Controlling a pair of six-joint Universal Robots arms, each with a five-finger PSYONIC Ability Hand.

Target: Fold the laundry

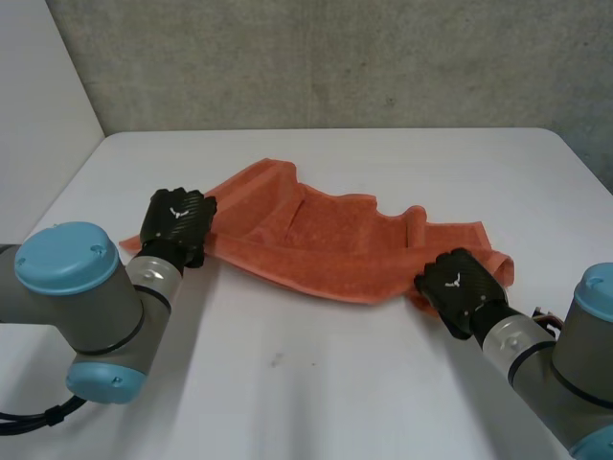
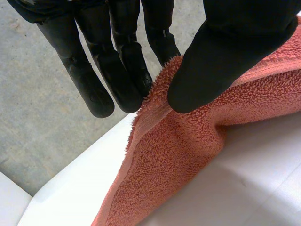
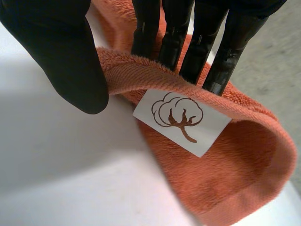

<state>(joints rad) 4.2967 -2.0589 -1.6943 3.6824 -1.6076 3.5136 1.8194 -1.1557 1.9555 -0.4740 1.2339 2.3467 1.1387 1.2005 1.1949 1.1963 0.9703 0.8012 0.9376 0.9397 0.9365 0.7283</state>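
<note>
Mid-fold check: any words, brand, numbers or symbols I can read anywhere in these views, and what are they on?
No readable words or numbers.
White label on the edge of the orange towel: a brown cotton-boll drawing, no letters.
Small white marks on the backs of the left hand and the right hand: too small to read.
</note>
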